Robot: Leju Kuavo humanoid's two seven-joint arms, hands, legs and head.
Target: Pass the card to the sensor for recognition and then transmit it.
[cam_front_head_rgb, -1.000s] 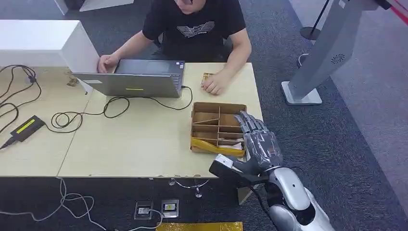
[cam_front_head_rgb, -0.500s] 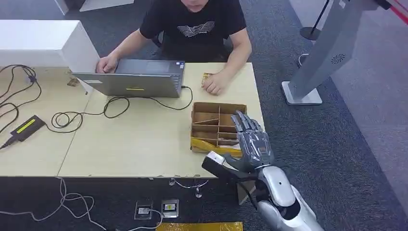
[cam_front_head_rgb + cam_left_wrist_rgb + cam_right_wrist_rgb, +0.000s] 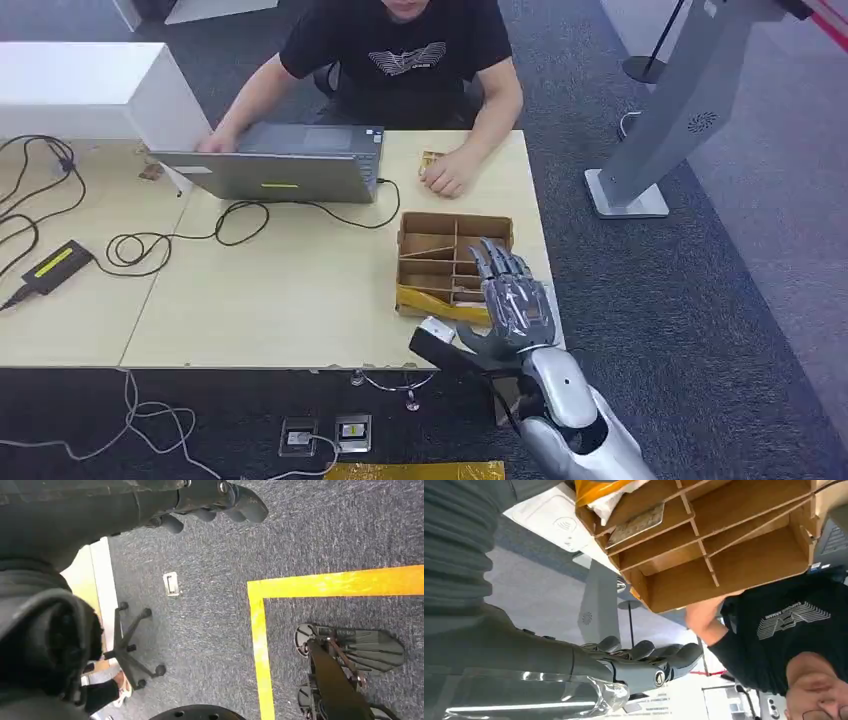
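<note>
Right hand [image 3: 515,300]: hovers over the right side of the cardboard divider box [image 3: 440,250], fingers spread and straight, holding nothing.
Left hand [image 3: 220,500]: hangs low over the carpet, fingers loosely curled, nothing in them; whether fully closed, cannot tell.
Card [image 3: 636,525]: a flat card-like piece lies in a slot of the box on the side nearest the robot, just beside a white-and-yellow packet [image 3: 609,492]; I take this for the card but cannot be sure.
Sensor [image 3: 554,522]: a white pad with a wave mark lies on the table just beside the box, at the table's near right corner.
Box position: near the right edge of the table [image 3: 280,290], toward the front, touching the tabletop; open compartments facing up.
Step in hand: reach toward the card; no grasp made yet, by my judgement. Task is at its start.
Next move calls for: lowering the fingers into the narrow slot and pinching the thin card by its edge without catching the dividers.
Surroundings: a person [image 3: 400,50] sits at the far edge with one hand on a laptop [image 3: 280,165]; cables [image 3: 150,240] trail across the left part.
</note>
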